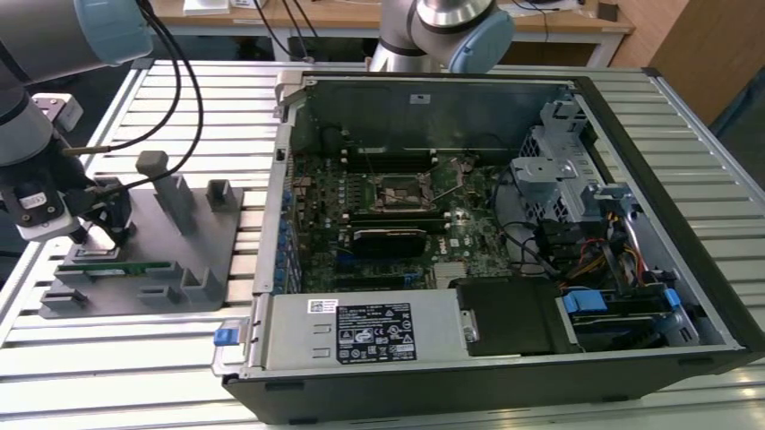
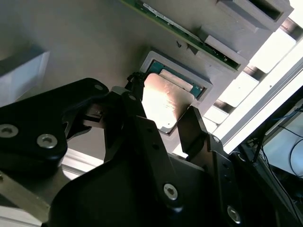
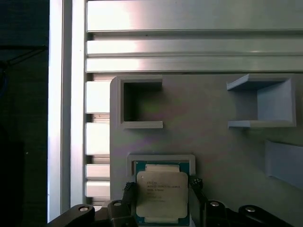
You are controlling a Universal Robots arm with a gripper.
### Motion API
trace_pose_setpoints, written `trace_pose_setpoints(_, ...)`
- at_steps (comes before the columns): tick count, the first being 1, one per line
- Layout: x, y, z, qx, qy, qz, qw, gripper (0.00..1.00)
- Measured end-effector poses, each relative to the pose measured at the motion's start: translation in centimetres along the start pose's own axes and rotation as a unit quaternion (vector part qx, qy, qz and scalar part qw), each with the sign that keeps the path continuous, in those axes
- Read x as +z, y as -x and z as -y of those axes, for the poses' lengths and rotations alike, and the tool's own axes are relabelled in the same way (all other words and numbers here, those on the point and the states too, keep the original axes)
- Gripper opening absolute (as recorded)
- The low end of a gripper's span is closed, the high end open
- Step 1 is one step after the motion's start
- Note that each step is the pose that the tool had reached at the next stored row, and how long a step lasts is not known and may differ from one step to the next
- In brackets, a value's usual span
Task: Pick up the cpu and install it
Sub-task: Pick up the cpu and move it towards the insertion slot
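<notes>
Now your end effector [image 3: 162,187] stands open, fingers astride the cpu [image 3: 161,198], which lies flat in its pale nest [image 3: 160,158] on the gray fixture plate [image 3: 208,142]. Center both fingers on opposite edges, close evenly, and keep the chip level.

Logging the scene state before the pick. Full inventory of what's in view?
cpu: 1, silver top, in its nest on the fixture plate
fixture plate: 1, grey, on the table at the exterior view's left
memory stick: 1, green, standing on edge on the fixture plate
computer case: 1, black, open, at the exterior view's right
motherboard: 1, green, inside the case
socket frame: 1, black, mid-motherboard
table: 1, silver, slatted, under everything
arm: 2, grey with pale blue caps
gripper: 1, black, directly over the cpu
</notes>
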State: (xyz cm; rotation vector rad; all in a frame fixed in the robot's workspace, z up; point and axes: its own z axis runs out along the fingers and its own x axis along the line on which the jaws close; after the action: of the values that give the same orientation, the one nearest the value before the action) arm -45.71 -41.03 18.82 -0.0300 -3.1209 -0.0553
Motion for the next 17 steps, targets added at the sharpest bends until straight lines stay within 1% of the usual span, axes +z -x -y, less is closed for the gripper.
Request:
trace_pose_setpoints(5,0.04,0.01,-0.01,0.0,-0.0006,-0.0001,1.0,0.56)
trace_pose_setpoints(8,0.21,0.01,-0.01,0.0,-0.0006,-0.0001,1.0,0.56)
trace_pose_setpoints(14,0.21,0.01,-0.01,0.0,-0.0006,0.0,1.0,0.56)
trace_pose_setpoints(16,0.1,0.01,-0.01,0.0,-0.0004,0.0001,1.0,0.53)
trace_pose_setpoints(17,0.06,0.01,-0.02,-0.001,-0.0005,0.0001,1.0,0.53)
